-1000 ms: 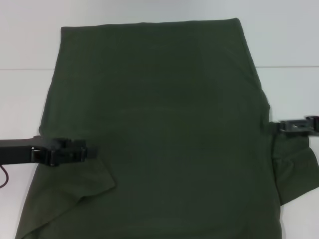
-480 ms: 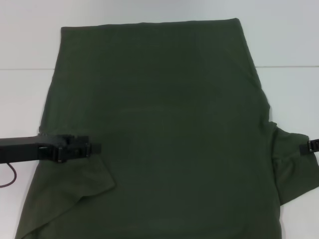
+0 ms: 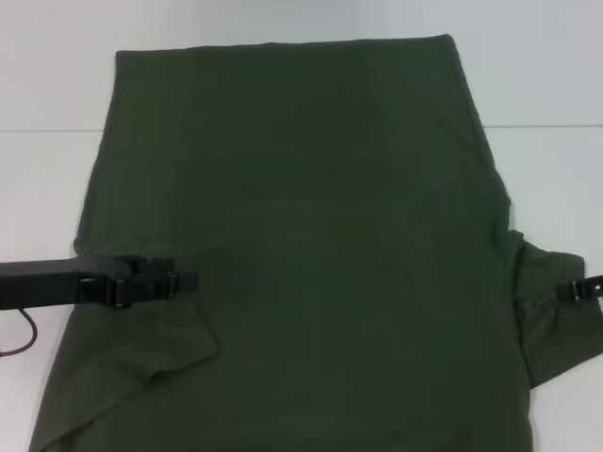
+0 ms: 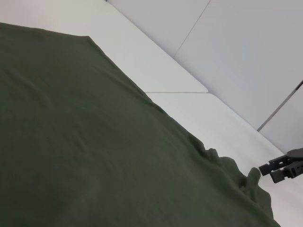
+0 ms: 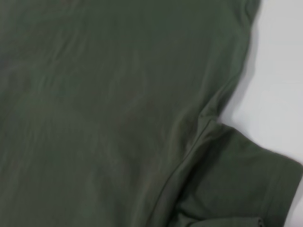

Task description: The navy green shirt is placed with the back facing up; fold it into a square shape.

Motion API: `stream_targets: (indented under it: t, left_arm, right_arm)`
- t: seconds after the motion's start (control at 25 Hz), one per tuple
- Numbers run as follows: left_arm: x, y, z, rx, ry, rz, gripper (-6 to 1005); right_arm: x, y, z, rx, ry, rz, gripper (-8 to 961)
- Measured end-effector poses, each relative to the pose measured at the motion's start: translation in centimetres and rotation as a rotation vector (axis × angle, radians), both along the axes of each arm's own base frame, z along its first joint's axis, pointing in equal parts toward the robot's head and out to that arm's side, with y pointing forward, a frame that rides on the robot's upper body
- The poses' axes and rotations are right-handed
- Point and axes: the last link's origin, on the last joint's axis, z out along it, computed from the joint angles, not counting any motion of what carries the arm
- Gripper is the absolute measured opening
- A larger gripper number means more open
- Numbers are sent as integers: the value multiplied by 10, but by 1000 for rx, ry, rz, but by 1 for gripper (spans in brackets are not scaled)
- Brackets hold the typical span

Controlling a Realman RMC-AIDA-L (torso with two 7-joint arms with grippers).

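Left gripper [image 3: 184, 281] and right gripper [image 3: 575, 290] over navy green shirt [image 3: 311, 217] sleeves.

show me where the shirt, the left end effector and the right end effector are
navy green shirt [image 3: 311, 217], head view, middle of its plain back.
left end effector [image 3: 185, 281], head view, fingertips over the shirt's left side.
right end effector [image 3: 577, 290], head view, tip over the right sleeve.

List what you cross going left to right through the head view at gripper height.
White table → left gripper, over the shirt's left edge where the sleeve is folded in → plain back of the navy green shirt → its right sleeve, spread out flat → right gripper at the sleeve's outer edge.
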Motion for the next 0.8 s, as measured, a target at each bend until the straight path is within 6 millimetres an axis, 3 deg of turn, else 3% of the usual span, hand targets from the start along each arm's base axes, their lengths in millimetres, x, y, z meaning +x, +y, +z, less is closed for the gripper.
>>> stream_targets:
  t: [0.52, 0.8]
  left_arm:
    - [0, 1, 0, 4, 1, 3, 595]
    - [-1, 0, 0, 6, -1, 8, 595]
  right_arm:
    - [4, 5, -6, 2, -84, 28, 925]
    - [0, 7, -20, -9, -92, 45, 925]
